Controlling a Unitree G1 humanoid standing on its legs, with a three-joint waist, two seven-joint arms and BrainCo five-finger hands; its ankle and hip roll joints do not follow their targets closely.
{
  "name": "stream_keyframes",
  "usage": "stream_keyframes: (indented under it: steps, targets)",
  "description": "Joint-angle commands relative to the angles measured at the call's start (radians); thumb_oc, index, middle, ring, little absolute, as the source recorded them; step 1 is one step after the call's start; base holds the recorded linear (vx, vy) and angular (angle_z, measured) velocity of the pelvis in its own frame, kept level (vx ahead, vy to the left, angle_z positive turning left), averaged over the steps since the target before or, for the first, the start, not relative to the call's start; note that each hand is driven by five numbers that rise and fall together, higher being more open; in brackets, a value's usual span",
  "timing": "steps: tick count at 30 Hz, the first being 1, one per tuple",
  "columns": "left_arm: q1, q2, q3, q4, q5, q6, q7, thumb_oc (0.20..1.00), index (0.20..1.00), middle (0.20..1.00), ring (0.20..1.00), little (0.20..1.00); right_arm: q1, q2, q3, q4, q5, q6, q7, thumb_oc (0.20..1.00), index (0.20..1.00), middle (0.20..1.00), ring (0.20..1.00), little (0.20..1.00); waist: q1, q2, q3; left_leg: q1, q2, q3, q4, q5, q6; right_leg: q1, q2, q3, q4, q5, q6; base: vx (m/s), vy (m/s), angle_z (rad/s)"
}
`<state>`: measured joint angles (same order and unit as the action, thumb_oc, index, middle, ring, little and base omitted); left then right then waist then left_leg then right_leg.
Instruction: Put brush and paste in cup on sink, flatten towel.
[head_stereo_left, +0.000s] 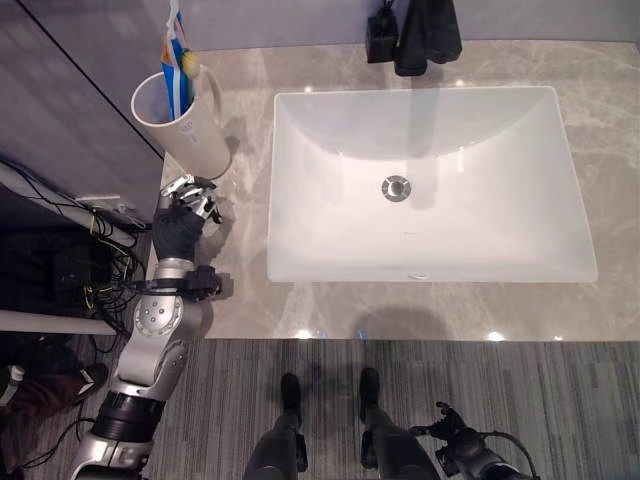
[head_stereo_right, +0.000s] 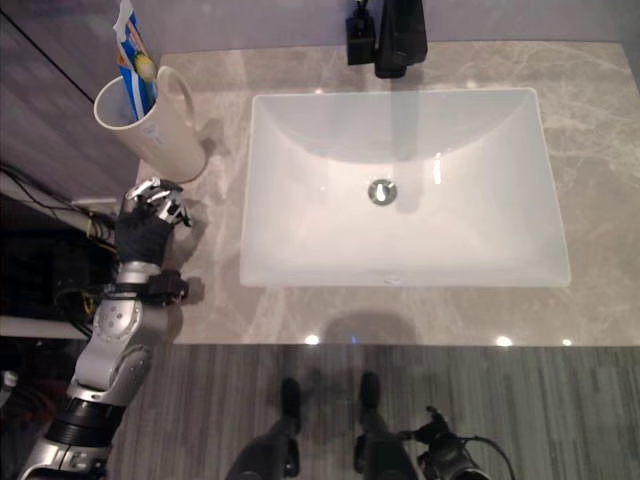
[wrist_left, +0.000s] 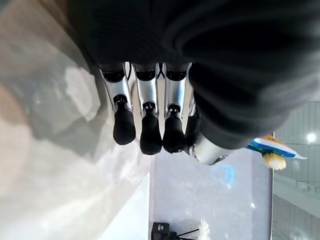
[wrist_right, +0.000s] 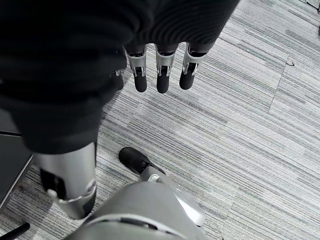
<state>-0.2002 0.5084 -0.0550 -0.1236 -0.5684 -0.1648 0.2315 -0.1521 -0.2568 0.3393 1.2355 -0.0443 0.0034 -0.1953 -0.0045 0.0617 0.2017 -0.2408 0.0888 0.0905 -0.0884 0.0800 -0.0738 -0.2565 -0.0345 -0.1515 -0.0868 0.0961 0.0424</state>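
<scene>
Left eye view: left hand (head_stereo_left: 180, 222), fingers relaxed and holding nothing, rests just short of the cup (head_stereo_left: 185, 122); brush (head_stereo_left: 189, 66) and paste (head_stereo_left: 176, 45) stand upright inside, beyond its fingertips.

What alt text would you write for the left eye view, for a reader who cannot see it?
A cup holding a toothbrush and toothpaste stands on a marble counter, left of a white sink. The robot's left hand hovers just below the cup, holding nothing. A black tap sits behind the sink.
</scene>
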Motion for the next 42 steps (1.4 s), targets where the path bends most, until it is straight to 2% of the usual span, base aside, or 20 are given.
stream_keyframes:
  steps: [1,8,17,42]
  targets:
    - [0.001,0.044,0.066,-0.037,0.024,-0.043,0.003,0.2,0.2,0.2,0.2,0.2,0.039,0.005,0.012,-0.005,0.005,0.002,-0.006,1.0,1.0,1.0,1.0,1.0,0.013,-0.015,-0.033,-0.016,-0.044,-0.017,0.001,0.008,0.01,0.014,-0.016,-0.029,0.074,-0.084,0.007,0.0,0.0,0.0]
    - [-0.031,0.047,0.095,0.024,0.04,-0.056,0.049,0.2,0.2,0.2,0.2,0.2,0.046,0.003,0.018,0.002,-0.008,0.002,-0.006,1.0,1.0,1.0,1.0,1.0,0.009,-0.022,-0.035,-0.022,-0.043,-0.012,0.001,0.006,0.011,0.011,-0.014,-0.026,0.064,-0.077,0.009,0.0,0.0,0.0]
    - [-0.16,0.072,0.066,0.176,0.098,-0.052,0.087,0.2,0.2,0.2,0.2,0.2,0.058,0.003,0.03,-0.006,-0.009,-0.001,-0.002,1.0,1.0,1.0,1.0,1.0,-0.016,-0.037,-0.04,-0.016,-0.04,0.01,0.001,-0.002,0.012,0.006,-0.012,-0.005,0.063,-0.071,0.01,0.0,0.001,0.0]
    - [-0.313,0.127,0.038,0.419,0.165,-0.036,0.162,0.2,0.2,0.2,0.2,0.2,0.066,0.001,0.059,-0.036,-0.007,-0.01,-0.009,1.0,1.0,1.0,1.0,1.0,-0.042,-0.075,-0.031,-0.001,-0.026,0.05,0.001,-0.018,0.011,-0.001,0.005,0.039,0.049,-0.06,0.016,0.0,0.001,-0.06]
